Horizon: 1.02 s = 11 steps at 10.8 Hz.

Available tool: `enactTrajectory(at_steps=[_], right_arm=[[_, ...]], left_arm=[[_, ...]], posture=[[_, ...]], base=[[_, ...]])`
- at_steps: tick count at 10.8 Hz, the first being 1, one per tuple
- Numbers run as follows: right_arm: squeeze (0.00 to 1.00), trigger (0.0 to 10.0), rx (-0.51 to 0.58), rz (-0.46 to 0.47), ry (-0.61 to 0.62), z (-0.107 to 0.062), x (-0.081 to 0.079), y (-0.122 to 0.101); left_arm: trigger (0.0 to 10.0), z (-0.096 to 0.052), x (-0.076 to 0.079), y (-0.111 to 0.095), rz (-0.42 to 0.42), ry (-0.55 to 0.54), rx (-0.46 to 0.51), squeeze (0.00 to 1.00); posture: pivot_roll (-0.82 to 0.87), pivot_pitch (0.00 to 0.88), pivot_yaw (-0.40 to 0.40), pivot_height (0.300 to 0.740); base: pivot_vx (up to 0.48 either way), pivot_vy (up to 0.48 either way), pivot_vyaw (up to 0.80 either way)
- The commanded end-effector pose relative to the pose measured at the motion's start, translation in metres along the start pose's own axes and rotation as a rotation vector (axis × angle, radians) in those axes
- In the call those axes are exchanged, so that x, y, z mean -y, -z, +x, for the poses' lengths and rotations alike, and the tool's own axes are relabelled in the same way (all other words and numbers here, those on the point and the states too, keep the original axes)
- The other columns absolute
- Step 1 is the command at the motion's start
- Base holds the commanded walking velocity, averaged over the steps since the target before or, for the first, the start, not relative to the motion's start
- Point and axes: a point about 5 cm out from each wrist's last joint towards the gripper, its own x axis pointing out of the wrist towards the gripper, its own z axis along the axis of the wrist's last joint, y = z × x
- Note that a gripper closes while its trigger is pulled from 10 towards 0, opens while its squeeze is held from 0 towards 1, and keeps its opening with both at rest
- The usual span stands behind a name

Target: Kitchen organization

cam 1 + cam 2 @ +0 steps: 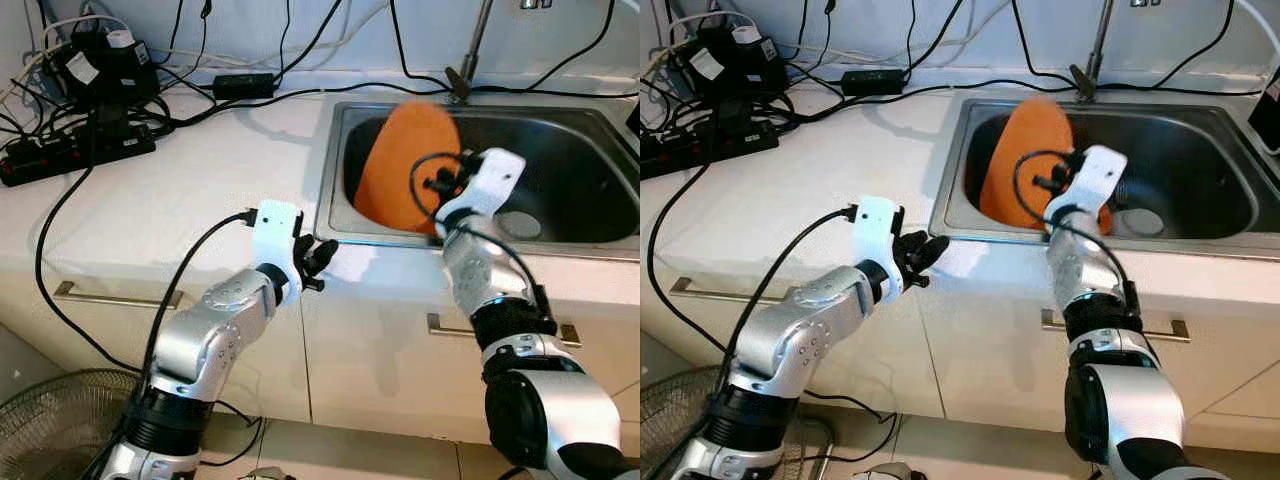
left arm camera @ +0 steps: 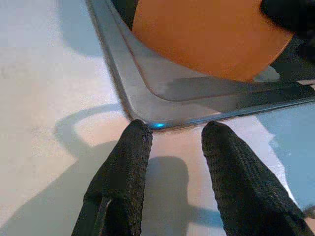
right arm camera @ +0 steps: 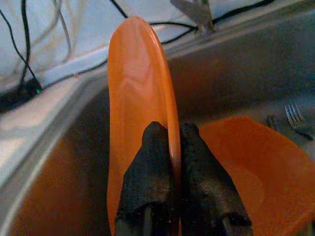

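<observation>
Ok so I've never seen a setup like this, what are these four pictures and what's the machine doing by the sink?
It's a humanoid robot with two silver arms ending in two-finger black grippers. Two pictures come from cameras on its head, looking down at a white counter and steel sink. The other two come from cameras on its wrists. The right gripper pinches the rim of an orange plate, held on edge over the sink. An orange bowl and a fork lie in the basin. The left gripper hovers open at the sink's corner. Black cables and a power strip sit on the counter.

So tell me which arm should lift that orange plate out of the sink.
Right. The right gripper already pinches the orange plate's rim, on edge inside the sink. The left gripper hovers open over the counter outside it.
</observation>
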Motion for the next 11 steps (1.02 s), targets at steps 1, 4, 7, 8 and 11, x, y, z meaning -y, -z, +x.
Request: enactTrajectory(at_steps=[1,4,7,8,11], right_arm=[[0.0,10.0,0.045,-0.016,-0.032,0.003,-0.011,-0.011],[0.0,10.0,0.011,-0.025,-0.03,0.003,-0.011,-0.004],[0.55,10.0,-0.016,-0.041,-0.053,0.003,-0.015,0.003],[0.0,10.0,-0.021,-0.045,-0.059,0.003,-0.017,0.004],[0.0,10.0,-0.011,-0.045,-0.065,0.004,-0.019,0.001]], left_arm=[[10.0,-0.002,0.002,-0.001,0.017,0.006,0.003,0.0],[10.0,-0.002,0.002,-0.001,0.01,0.001,0.005,0.0],[10.0,-0.001,0.002,-0.001,0.004,-0.003,0.009,0.0],[10.0,-0.001,0.002,-0.001,0.003,-0.005,0.01,0.0],[10.0,-0.001,0.001,-0.002,0.001,-0.013,0.014,0.0]], posture=[[0.17,0.0,0.044,0.74],[0.17,0.0,0.044,0.74],[0.18,0.0,0.043,0.74],[0.18,0.0,0.043,0.74],[0.18,0.0,0.043,0.74]], base=[[0.0,0.0,0.0],[0.0,0.0,0.0],[0.0,0.0,0.0],[0.0,0.0,0.0],[0.0,0.0,0.0]])
